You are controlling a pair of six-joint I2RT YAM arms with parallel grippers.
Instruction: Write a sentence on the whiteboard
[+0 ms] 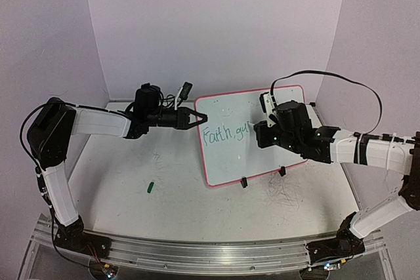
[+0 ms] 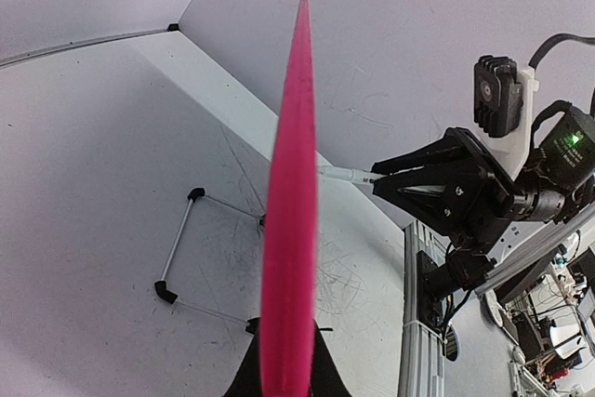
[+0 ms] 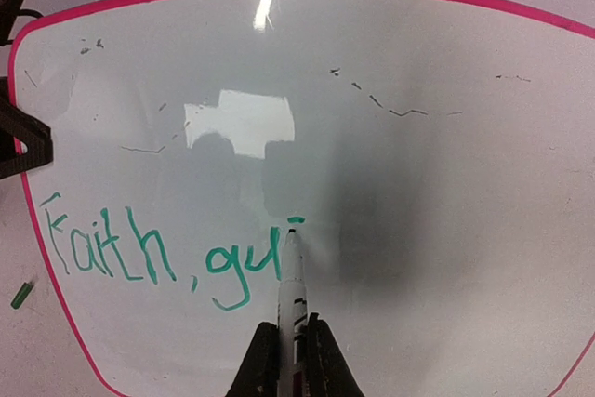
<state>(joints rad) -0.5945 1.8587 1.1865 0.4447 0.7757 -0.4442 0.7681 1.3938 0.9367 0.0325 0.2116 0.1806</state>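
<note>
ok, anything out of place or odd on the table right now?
One thing: a green cap, likely off the marker, lies loose on the tabletop left of the whiteboard. The board also carries faint stray grey strokes above the sentence.

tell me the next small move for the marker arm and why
Probably pull the marker tip a short stroke down to form the "i". The right gripper holds the marker with its tip on the whiteboard just after the sentence so far, "Faith, gu"; the left gripper clamps the board's edge.

Green handwriting "Faith, gui" on the whiteboard
</note>
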